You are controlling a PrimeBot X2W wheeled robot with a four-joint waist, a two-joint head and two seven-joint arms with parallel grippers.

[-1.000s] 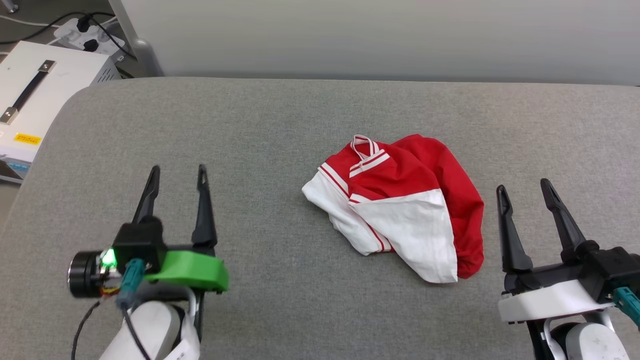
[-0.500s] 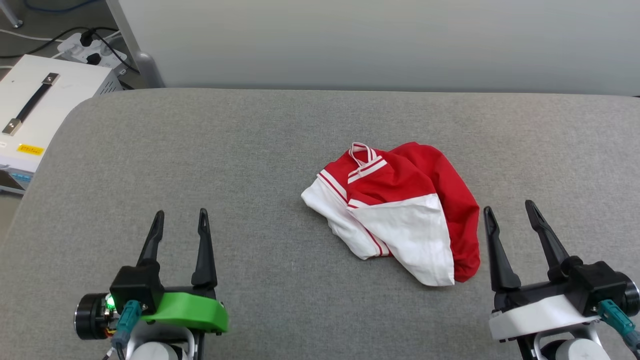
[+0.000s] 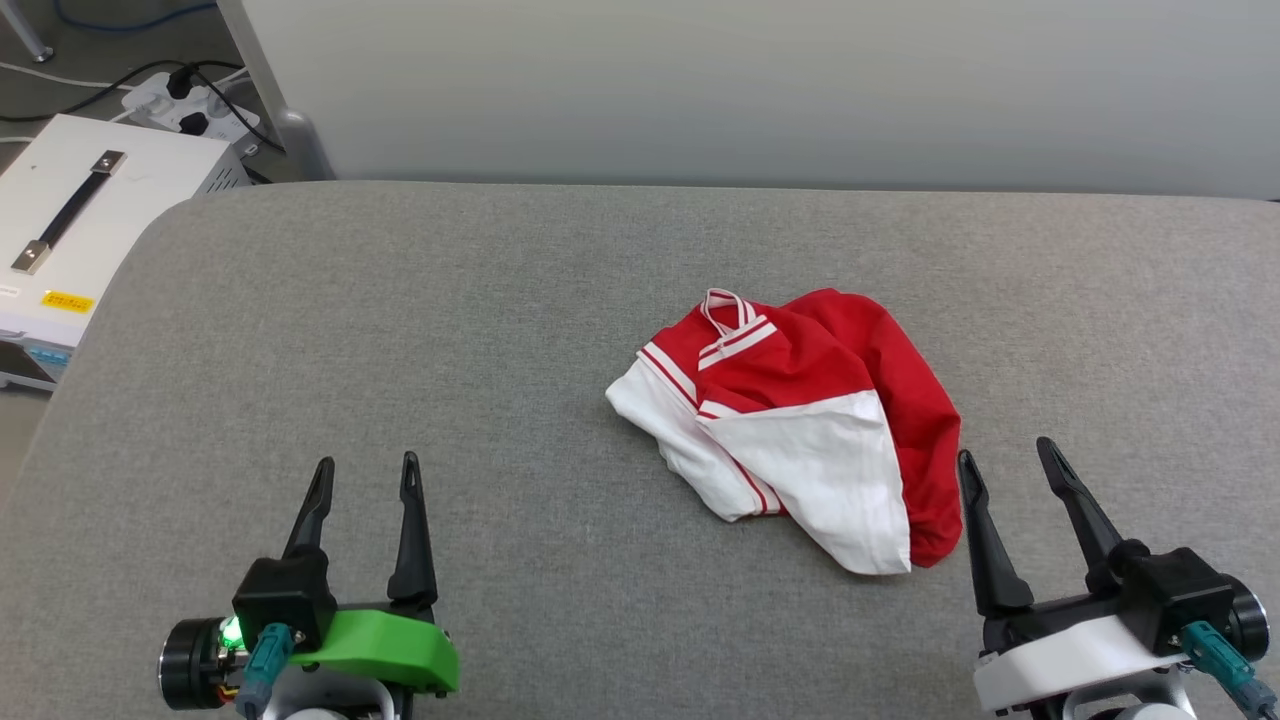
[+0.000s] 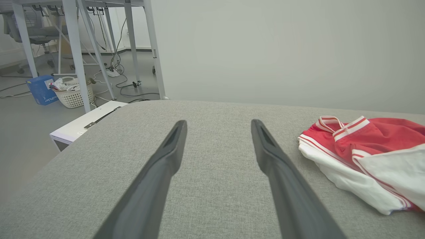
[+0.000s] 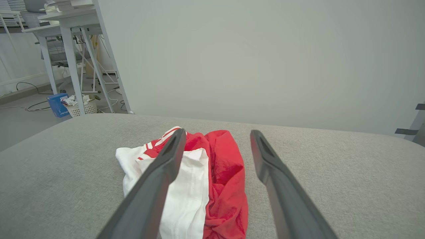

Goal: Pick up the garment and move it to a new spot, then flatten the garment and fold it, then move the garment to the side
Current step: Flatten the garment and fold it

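Head view: the garment lies bunched on the grey desk, right of the middle. Its long axis runs on a slant, from the striped collar at the far left down to a white sleeve and red fold at the near right. The right hand stands with fingers spread wide and nothing between them. Its inner finger is just beside the heap's red near-right edge, though I cannot tell whether it touches. The left hand, also spread wide and empty, is well apart from the cloth, with bare desk between. The right arm is plainly the nearer.

Left wrist view: the left hand points over bare desk. The garment sits off to the right of both fingers, collar end closest, so this hand would have to swing sideways to reach it.

Right wrist view: the right hand points nearly along the heap. The garment lies straight ahead and a little left. The red fold shows in the gap between the fingers, and the white sleeve passes behind the left finger. The desk to the right is bare.

I judge the pick-up not yet begun, and a short advance and dip of the right hand onto the red fold looks the likeliest first grasp
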